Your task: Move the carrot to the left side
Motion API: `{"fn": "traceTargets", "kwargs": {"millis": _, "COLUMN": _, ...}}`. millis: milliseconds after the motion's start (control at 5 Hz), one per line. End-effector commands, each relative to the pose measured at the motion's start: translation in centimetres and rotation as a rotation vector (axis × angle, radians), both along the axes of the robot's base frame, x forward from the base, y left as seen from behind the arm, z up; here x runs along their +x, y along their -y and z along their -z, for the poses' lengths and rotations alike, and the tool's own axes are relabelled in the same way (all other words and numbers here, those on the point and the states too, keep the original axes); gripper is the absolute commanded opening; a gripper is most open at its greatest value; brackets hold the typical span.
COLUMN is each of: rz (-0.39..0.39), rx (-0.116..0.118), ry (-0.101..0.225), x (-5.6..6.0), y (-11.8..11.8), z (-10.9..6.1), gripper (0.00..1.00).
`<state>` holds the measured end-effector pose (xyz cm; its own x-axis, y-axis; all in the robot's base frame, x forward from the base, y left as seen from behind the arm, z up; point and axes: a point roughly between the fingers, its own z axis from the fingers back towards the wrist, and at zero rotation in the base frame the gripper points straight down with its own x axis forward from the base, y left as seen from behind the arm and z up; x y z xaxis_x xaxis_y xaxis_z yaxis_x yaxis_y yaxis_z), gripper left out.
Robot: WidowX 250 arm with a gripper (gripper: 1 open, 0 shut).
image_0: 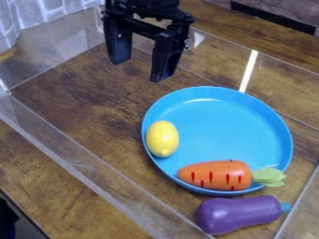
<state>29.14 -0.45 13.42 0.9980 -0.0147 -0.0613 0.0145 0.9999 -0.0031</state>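
The place reads as a robot test bench in a lab rather than a real kitchen. A dark wooden tabletop [88, 103] is fenced by clear plastic walls [75, 154] that form a shallow enclosure, the sort of barrier put round a robot's working area. On it lie plastic play foods, a carrot [215, 174], a lemon [163, 139] and an eggplant [240, 214], with a bright blue plate [249, 112], all toy props rather than real produce, and a black robot gripper [147, 58] hangs over the table.
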Motion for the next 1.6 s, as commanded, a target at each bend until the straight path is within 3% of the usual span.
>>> {"fn": "traceTargets", "kwargs": {"millis": 0, "rz": 0.044, "rx": -0.002, "ry": -0.012, "x": 0.0, "y": -1.1, "z": 0.0, "gripper": 1.0}}
{"fn": "traceTargets", "kwargs": {"millis": 400, "rz": 0.182, "rx": -0.007, "ry": -0.033, "x": 0.6, "y": -2.3, "z": 0.7, "gripper": 1.0}}
{"fn": "traceTargets", "kwargs": {"millis": 600, "rz": 0.352, "rx": -0.011, "ry": -0.036, "x": 1.0, "y": -1.0, "z": 1.4, "gripper": 1.0}}
{"fn": "traceTargets", "kwargs": {"millis": 800, "rz": 0.452, "rx": -0.016, "ry": -0.043, "x": 1.2, "y": 0.5, "z": 2.2, "gripper": 1.0}}
{"fn": "traceTargets", "kwargs": {"millis": 1200, "rz": 0.748, "rx": 0.008, "ry": -0.052, "x": 0.5, "y": 6.8, "z": 4.6, "gripper": 1.0}}
{"fn": "traceTargets", "kwargs": {"millis": 1400, "rz": 0.792, "rx": 0.012, "ry": -0.067, "x": 0.2, "y": 8.6, "z": 6.1, "gripper": 1.0}}
